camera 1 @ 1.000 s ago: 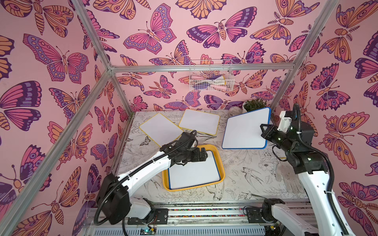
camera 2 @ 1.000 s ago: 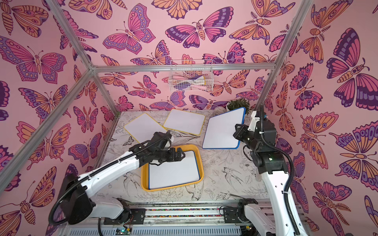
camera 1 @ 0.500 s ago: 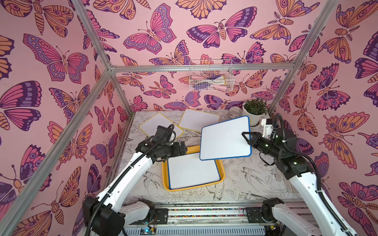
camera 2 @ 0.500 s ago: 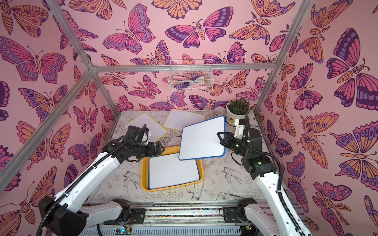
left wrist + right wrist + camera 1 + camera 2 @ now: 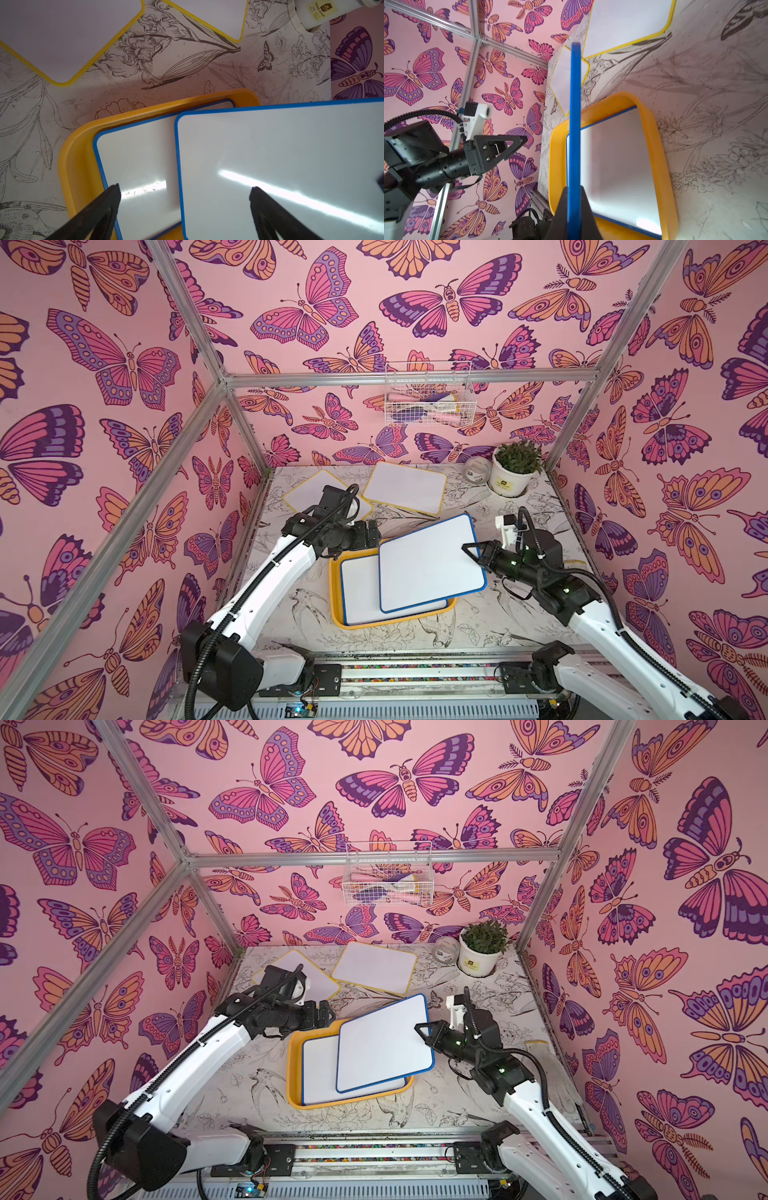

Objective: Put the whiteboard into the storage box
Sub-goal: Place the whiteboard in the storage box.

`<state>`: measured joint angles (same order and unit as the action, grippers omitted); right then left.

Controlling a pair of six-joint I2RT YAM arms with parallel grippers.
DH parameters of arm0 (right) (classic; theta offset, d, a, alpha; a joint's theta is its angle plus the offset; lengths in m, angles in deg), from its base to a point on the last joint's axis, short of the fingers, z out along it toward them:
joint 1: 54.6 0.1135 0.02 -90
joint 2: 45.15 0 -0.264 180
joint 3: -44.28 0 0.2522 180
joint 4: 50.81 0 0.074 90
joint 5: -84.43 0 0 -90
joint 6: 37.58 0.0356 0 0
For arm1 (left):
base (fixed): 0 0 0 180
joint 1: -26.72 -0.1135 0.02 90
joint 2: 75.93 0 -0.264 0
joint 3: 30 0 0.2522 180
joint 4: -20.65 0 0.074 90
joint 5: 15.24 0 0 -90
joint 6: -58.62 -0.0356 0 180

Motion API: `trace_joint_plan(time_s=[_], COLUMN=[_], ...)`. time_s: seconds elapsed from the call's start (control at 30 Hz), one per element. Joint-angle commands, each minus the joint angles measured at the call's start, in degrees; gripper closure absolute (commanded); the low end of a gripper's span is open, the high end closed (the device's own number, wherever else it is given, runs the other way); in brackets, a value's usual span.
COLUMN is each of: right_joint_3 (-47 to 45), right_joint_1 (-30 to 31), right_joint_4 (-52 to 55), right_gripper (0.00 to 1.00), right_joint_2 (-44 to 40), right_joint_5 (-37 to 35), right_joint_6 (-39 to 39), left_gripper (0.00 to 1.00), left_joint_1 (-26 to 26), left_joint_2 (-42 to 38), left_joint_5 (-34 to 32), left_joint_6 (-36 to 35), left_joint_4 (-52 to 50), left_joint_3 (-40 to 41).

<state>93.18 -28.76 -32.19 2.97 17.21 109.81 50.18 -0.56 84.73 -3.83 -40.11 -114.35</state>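
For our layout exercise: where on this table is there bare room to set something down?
Free: the strip between the storage box and the front rail; the patch between box and plant pot. Crowded: the back, with two yellow-framed whiteboards; the middle, where the right end effector holds a blue-framed whiteboard over the box.

In both top views the held whiteboard point(image 5: 432, 562) hides the right part of the storage box point(image 5: 336, 597) and of the lower board point(image 5: 359, 593) in it. What fills the wire basket point(image 5: 428, 406) is too small to tell.
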Motion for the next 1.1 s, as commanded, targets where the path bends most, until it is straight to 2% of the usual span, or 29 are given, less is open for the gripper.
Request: trace_joint_plan(time_s=[0.0, 0.43, 0.67, 0.8, 1.07], right_joint_3=[-0.7, -5.8, -9.8, -10.6, -10.9], right_joint_1=[2.5, 10.6, 12.8, 14.4, 16.5], right_joint_4=[-10.5, -23.2, -30.8, -32.6, -33.7], right_gripper=[1.0, 1.0, 0.52, 0.41, 0.26], right_joint_2=[-0.2, 7.8, 10.5, 10.9, 12.5], right_joint_5=[-2.1, -10.6, -15.1, -18.1, -22.4], right_joint_6=[3.6, 6.8, 11.3, 12.2, 13.7], left_gripper=[0.01, 0.01, 0.01, 0.01, 0.01], left_joint_1=[-0.6, -2.7, -5.0, -6.1, -8.2], left_joint_2=[0.4, 0.3, -1.4, -1.9, -1.9], left_joint_5=[-1.7, 0.5, 3.1, 4.6, 6.2], left_joint_6=[-1.7, -3.5, -4.1, -4.1, -4.2], left_joint_4=[-0.6, 2.9, 4.2, 5.0, 5.8], left_joint_3=[-1.4, 1.8, 3.5, 4.5, 5.3])
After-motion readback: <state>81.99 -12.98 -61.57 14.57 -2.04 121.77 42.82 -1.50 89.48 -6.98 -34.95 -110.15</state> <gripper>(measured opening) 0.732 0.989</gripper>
